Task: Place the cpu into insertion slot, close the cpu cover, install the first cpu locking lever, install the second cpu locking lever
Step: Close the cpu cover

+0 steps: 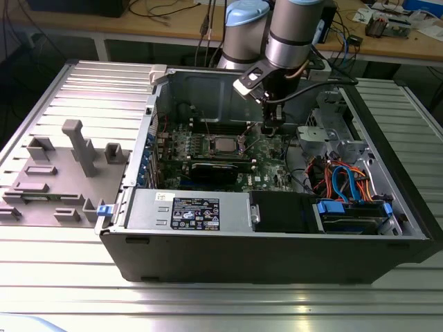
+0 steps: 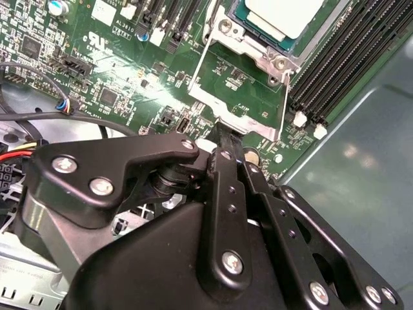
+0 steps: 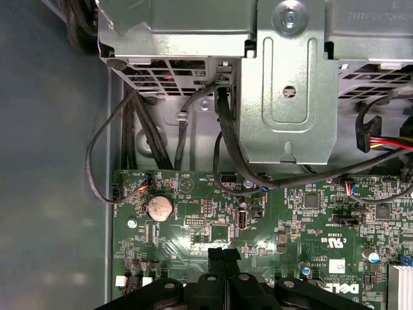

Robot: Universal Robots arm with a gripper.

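1. In the exterior view the arm reaches down into an open computer case (image 1: 277, 256) that lies on its side on the ribbed metal table (image 1: 208, 304). The gripper (image 1: 268, 128) is low over the green motherboard (image 1: 266, 149).
2. A grey fixture tray (image 1: 62, 173) sits on the table at the exterior view's left, just beside the case.
3. The cpu (image 2: 284, 13) lies flat in the insertion slot (image 2: 258, 55), silver top up. The exterior view shows the chip (image 1: 223, 145) near the middle of the board.
4. The cpu cover (image 2: 239, 111) is open, swung off the socket, and green board shows through its square window.
5. In both wrist views the gripper (image 2: 227, 132) (image 3: 224, 253) has its black fingers drawn together, with a thin seam between them.
6. The fingertips meet the cover's free edge. Whether they pinch that edge or merely touch it cannot be told.
7. Long black memory slots (image 2: 335, 58) run beside the socket.
8. The first wrist view shows a coin battery (image 3: 159, 206) on the board near the gripper. Beyond it, black cables (image 3: 232, 148) loop from a metal drive cage (image 3: 287, 116).
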